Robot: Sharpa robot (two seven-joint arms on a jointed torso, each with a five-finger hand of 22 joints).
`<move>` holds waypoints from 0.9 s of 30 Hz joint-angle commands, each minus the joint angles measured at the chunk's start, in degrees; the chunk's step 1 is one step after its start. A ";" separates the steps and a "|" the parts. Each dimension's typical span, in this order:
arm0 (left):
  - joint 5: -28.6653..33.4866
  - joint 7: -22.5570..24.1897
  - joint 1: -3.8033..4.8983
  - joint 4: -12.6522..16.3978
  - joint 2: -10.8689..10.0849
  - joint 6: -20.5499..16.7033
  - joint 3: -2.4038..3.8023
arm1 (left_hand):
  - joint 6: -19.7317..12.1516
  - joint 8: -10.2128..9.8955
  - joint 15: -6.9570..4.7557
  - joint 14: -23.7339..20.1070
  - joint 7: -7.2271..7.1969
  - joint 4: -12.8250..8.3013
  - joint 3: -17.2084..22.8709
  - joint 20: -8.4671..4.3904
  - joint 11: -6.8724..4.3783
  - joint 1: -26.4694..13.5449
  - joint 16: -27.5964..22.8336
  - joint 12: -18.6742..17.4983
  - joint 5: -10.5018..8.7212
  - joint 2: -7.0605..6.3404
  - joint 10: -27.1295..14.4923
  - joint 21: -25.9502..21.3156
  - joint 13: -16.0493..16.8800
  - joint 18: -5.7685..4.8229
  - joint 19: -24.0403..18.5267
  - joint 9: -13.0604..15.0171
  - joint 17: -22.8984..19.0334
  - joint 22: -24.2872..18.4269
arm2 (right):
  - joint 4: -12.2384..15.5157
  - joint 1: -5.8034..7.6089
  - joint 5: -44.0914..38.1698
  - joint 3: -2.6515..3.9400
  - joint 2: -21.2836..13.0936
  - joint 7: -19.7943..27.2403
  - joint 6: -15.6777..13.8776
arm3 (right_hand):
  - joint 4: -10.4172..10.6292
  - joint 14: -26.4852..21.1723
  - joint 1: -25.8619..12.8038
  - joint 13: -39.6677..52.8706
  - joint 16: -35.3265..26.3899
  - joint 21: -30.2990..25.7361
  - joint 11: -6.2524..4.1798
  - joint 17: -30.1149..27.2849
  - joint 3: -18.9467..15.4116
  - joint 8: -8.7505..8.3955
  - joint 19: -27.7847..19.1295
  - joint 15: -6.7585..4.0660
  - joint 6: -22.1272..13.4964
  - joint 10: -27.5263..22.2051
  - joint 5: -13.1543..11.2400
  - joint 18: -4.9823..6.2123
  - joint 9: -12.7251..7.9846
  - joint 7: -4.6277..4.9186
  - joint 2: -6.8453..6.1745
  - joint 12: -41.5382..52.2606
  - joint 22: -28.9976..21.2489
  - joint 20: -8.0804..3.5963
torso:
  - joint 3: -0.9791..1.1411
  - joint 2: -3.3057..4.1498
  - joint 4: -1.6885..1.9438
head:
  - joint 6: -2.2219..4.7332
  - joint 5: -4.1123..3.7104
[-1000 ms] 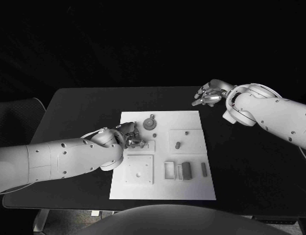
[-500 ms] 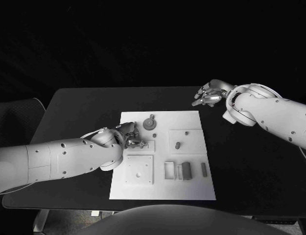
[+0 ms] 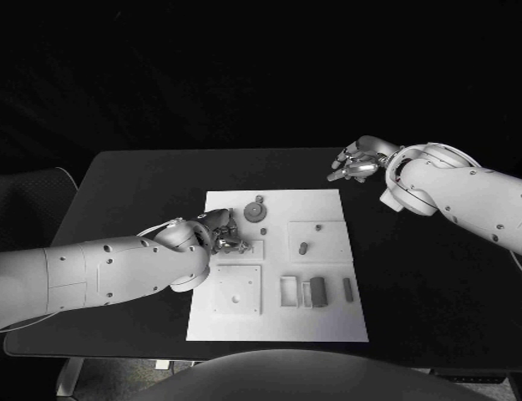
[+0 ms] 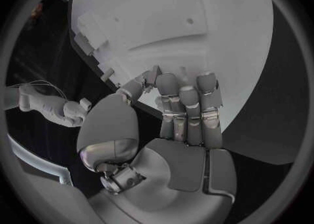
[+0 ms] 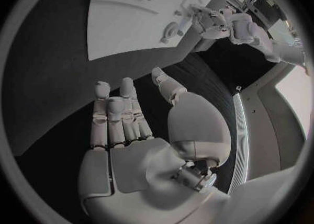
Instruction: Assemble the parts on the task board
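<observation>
The white task board lies mid-table. My left hand rests on its left edge by a small square plate. In the left wrist view my left hand has its fingers side by side with the tips down on the board; whether they pinch a part is hidden. My right hand hovers over the black table beyond the board's far right corner, fingers loosely spread, holding nothing. A round grey part, an oval peg and a block lie on the board.
A square plate with a hole sits at the board's near left. A slim bar lies near its right edge. Black table surrounds the board on all sides.
</observation>
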 commanded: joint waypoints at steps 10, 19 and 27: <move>0.46 0.84 -0.78 0.62 -0.06 3.16 -0.39 | -0.48 0.21 -0.04 -0.59 -0.11 0.29 0.01 -0.23 0.05 0.00 0.20 0.28 -0.35 -0.51 -0.45 -0.58 -0.11 1.46 -0.64 -0.15 -0.12 1.09 | 0.14 -0.08 -0.21 0.02 -0.09 0.19 0.94 | 0.51 0.15 -0.60 -0.06 -0.12 -0.27 0.05 -0.09 0.02 0.03 -0.36 -0.40 -0.02 -0.21 0.26 0.90 -0.07 0.27 0.12 0.31 0.77 -0.01 | 0.00 0.00 -0.01 | 0.06 0.03; 0.50 1.06 -0.95 0.87 -0.28 2.84 -0.39 | -0.62 0.23 -0.04 -0.77 -0.06 0.06 0.43 -0.24 0.10 1.05 0.27 0.31 2.55 0.43 -0.61 -0.63 -0.27 1.47 -0.76 -0.34 -0.25 1.10 | 0.19 -0.11 -0.21 0.02 -0.09 0.21 0.95 | 0.54 0.14 -0.62 -0.07 -0.12 -0.28 0.05 -0.09 0.02 0.02 -0.37 -0.40 -0.03 -0.22 0.26 0.90 -0.08 0.28 0.13 0.31 0.77 -0.01 | 0.02 0.01 -0.01 | 0.01 0.03; 1.28 1.23 -0.96 0.81 -0.32 2.40 -0.39 | -0.64 0.18 0.02 -0.84 0.01 -1.68 0.84 -0.18 0.15 3.47 0.34 0.34 6.02 3.57 -0.67 -0.58 -0.51 1.42 -0.87 -0.59 -0.48 1.14 | 0.17 -0.12 -0.21 0.02 -0.08 0.20 0.95 | 0.56 0.14 -0.61 -0.08 -0.11 -0.28 0.05 -0.10 0.02 0.03 -0.37 -0.40 -0.03 -0.22 0.26 0.90 -0.08 0.27 0.15 0.32 0.77 -0.01 | -0.01 0.02 -0.05 | -0.08 -0.01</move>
